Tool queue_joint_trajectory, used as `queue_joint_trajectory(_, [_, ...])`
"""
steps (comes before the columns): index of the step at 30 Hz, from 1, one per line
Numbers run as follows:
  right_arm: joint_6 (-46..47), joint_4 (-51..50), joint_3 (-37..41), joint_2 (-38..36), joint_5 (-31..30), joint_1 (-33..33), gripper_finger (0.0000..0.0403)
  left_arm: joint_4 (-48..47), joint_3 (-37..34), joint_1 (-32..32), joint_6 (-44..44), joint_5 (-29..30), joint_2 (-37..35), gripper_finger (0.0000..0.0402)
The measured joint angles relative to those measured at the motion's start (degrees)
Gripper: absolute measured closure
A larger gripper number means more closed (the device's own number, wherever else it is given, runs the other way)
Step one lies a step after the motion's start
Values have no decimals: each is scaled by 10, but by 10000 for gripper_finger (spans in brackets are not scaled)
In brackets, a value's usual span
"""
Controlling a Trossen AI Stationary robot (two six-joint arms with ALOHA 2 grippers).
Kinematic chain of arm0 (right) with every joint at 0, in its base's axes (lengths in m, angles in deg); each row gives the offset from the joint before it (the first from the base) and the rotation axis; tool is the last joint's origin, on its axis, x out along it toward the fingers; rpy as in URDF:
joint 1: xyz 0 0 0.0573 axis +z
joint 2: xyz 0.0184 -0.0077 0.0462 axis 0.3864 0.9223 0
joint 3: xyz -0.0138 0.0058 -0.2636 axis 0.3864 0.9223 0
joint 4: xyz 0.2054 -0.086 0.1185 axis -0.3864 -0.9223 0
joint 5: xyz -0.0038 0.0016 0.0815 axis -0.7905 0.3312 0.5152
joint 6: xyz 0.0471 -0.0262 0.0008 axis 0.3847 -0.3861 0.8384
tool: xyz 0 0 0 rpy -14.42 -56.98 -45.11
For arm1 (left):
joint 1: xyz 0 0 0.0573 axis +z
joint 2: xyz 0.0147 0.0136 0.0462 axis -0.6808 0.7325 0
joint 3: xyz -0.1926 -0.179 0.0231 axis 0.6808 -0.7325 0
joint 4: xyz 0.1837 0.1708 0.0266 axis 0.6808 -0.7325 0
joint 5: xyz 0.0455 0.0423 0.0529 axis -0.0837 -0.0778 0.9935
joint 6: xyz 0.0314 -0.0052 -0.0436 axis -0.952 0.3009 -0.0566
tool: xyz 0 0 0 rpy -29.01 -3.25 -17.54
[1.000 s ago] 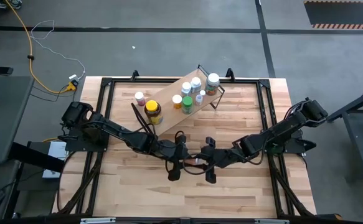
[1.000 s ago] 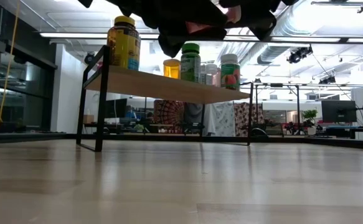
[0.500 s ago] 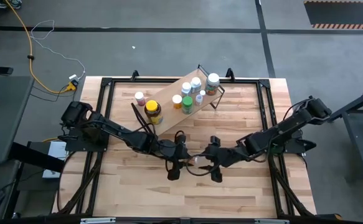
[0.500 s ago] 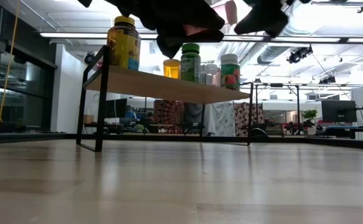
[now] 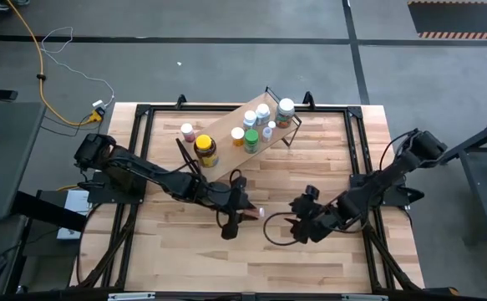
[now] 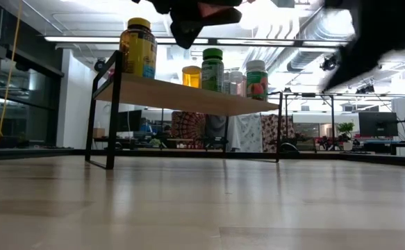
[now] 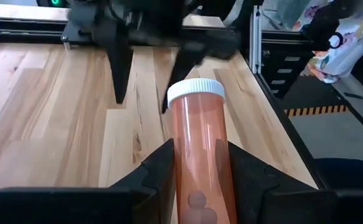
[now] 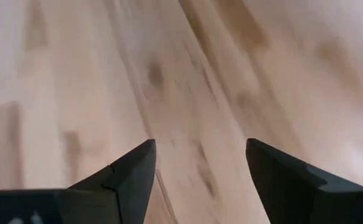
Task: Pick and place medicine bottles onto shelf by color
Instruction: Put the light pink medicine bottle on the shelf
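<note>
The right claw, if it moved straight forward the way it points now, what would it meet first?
Probably the bare wooden table. The right claw is open and empty, and its wrist view shows only wood ahead. How far away the wood lies cannot be judged.

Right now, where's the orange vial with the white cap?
The orange vial is clamped in the left gripper, above mid-table in the high view, nearer than the shelf; the right gripper is beside it.

Left claw (image 7: 200, 180) clamped mid-table; right claw (image 8: 200, 168) spread apart beside it
</note>
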Motion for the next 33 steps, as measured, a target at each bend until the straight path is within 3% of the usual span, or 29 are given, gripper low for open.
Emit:
queue_joint_trajectory(3, [76, 90, 90, 0, 11, 11, 162, 1, 0, 0, 0, -4, 0, 300])
queue_joint_trajectory(6, [72, 314, 180, 0, 0, 18, 162, 16, 0, 1, 0, -7, 0, 300])
queue_joint_trajectory(11, [-137, 757, 272, 18, -68, 18, 163, 69, 0, 9, 0, -1, 0, 300])
queue_joint_trajectory(14, [-280, 914, 272, 41, -72, 11, 163, 111, 0, 9, -1, 19, 0, 300])
queue_joint_trajectory(17, [-373, 965, 240, 58, -66, 1, 163, 154, 0, 9, -5, 62, 0, 300])
queue_joint_trajectory(24, [-478, 954, 149, 85, -65, -18, 163, 179, 0, 9, -11, 121, 0, 300])
queue_joint_trajectory(31, [-568, 947, 122, 69, -171, 6, 163, 171, 0, 4, -25, 121, 0, 300])
queue_joint_trajectory(33, [-570, 950, 122, 59, -173, 10, 163, 172, 0, 1, -34, 121, 0, 300])
